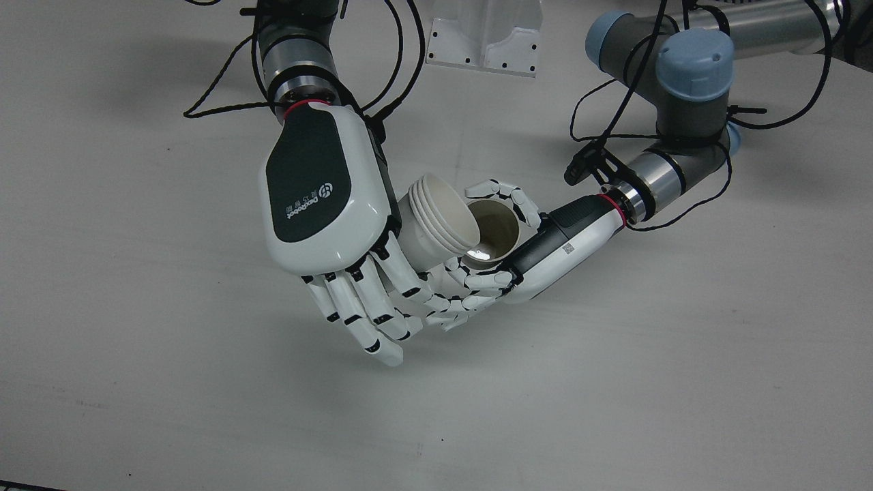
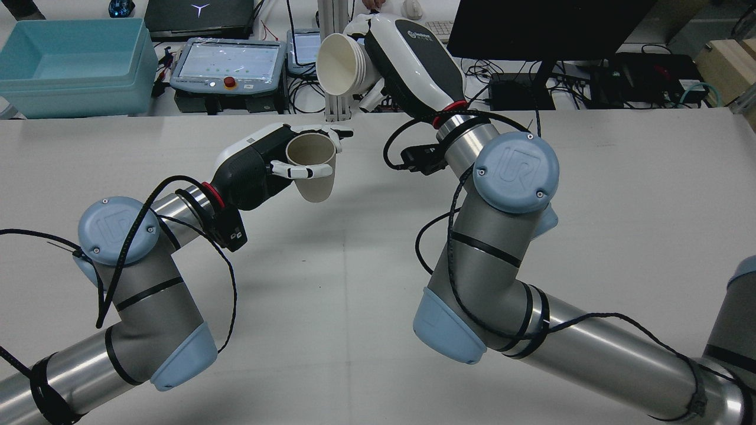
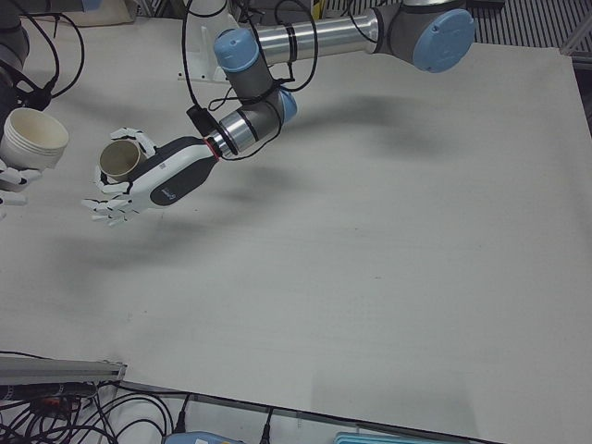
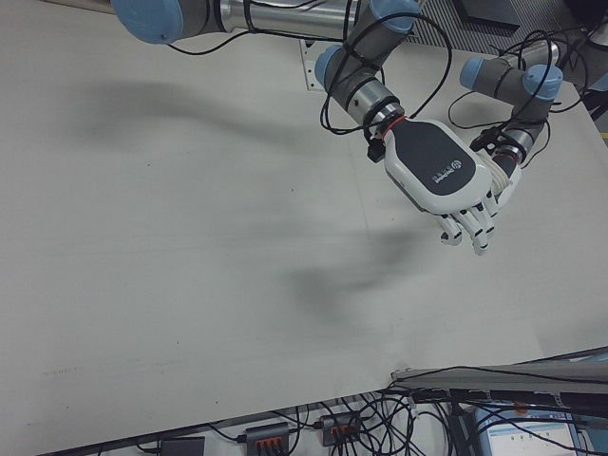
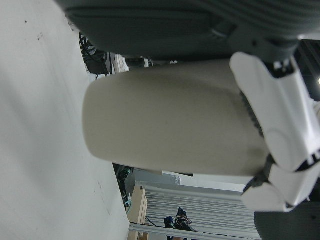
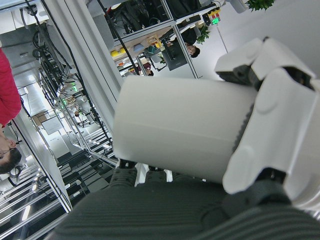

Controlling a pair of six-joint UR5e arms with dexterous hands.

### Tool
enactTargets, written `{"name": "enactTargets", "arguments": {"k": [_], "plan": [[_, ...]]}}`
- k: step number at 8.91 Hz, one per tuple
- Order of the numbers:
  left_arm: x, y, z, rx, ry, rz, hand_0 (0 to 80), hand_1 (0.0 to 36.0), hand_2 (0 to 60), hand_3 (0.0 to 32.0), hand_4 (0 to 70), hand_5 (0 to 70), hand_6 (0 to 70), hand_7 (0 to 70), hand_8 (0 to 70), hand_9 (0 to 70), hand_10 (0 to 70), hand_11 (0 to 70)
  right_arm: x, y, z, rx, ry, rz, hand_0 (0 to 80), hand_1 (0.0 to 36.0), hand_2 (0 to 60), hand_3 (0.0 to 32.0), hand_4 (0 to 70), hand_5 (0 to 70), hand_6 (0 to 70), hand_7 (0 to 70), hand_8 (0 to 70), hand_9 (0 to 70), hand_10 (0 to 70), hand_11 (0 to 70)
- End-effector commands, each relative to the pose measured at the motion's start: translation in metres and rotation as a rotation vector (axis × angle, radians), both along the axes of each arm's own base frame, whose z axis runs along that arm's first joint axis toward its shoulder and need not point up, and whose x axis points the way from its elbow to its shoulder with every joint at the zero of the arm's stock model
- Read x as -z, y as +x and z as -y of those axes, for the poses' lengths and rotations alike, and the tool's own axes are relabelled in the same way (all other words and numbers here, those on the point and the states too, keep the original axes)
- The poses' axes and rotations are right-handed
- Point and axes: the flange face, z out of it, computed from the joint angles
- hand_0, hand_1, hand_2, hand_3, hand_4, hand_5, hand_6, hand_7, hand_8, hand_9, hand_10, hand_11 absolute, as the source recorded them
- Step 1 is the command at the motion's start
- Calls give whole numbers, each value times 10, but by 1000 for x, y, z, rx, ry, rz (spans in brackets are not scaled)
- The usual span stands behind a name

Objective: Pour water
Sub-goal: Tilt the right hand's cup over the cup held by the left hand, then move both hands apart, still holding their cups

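My left hand [image 2: 254, 168] is shut on a beige paper cup [image 2: 312, 165] and holds it upright above the table. My right hand [image 2: 419, 62] is shut on a white ribbed paper cup [image 2: 339, 65], tilted with its mouth toward the beige cup and raised above it. In the front view the white cup [image 1: 443, 218] in my right hand [image 1: 320, 198] has its rim overlapping the beige cup [image 1: 492, 232] held by my left hand [image 1: 545, 249]. The beige cup fills the left hand view [image 5: 175, 125], the white cup the right hand view [image 6: 180, 130]. In the right-front view my right hand [image 4: 437, 171] hides both cups.
A white mounting plate [image 1: 484, 41] stands at the robot's side of the table. Beyond the table's far edge are a teal bin [image 2: 71, 65], a teach pendant [image 2: 227, 62] and a monitor [image 2: 549, 23]. Black cables hang off both forearms.
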Motion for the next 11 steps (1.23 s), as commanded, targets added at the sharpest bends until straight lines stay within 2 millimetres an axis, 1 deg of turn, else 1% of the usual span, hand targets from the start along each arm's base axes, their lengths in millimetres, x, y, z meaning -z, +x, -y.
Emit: {"name": "enactTargets", "arguments": {"k": [1,2,3,4,5,6,7,8,9,10,11], "plan": [[-76,-50,29,32,-29,-13,413,360,600,0,401,700,111,247,77,128,35,65,-129,112,-19,10,-115,376,534,290,600,0,427,700,356,442,242,345,397,571],[-126,-104,45,104,-43,-5,418,360,600,0,403,700,111,250,78,130,34,64,-196,140,-26,47,-203,510,524,279,600,0,369,700,346,422,246,350,413,593],[-179,-159,53,154,-55,21,414,360,600,0,407,700,114,255,81,135,36,66,-248,170,-34,54,-275,616,512,265,600,0,295,623,325,375,250,351,429,617],[-222,-200,49,196,-77,44,411,360,600,0,409,700,115,259,85,141,39,70,-286,197,-43,42,-326,684,500,259,600,0,230,562,314,347,274,384,452,650],[-260,-219,45,217,-86,50,403,360,600,0,416,700,113,255,85,141,39,70,-315,223,-51,24,-346,738,492,254,600,0,171,520,304,318,304,419,477,688],[-303,-226,38,221,-102,59,406,360,600,0,434,700,109,252,84,140,37,66,-363,248,-54,2,-338,770,489,252,600,0,232,546,334,334,347,466,507,700],[-325,-231,30,220,-118,73,414,360,600,0,426,700,105,248,84,140,38,67,-424,261,-50,16,-337,794,490,256,600,0,313,601,360,352,362,480,517,700],[-346,-237,24,227,-133,85,418,360,600,0,418,700,101,242,81,136,37,65,-495,260,-42,46,-365,833,490,265,600,0,336,622,364,357,356,472,505,700],[-378,-246,9,236,-138,103,415,360,600,0,413,700,98,235,80,134,38,67,-557,260,-44,45,-388,852,488,274,600,0,311,613,357,354,353,467,498,700],[-414,-254,5,273,-147,109,411,360,600,0,411,700,96,231,80,135,38,68,-595,264,-51,34,-410,839,485,280,600,0,304,610,355,348,354,468,500,700],[-443,-258,0,296,-153,113,408,360,600,0,409,700,95,231,79,133,38,67,-620,268,-56,19,-435,824,485,282,600,0,285,593,347,337,352,465,506,700]]}}
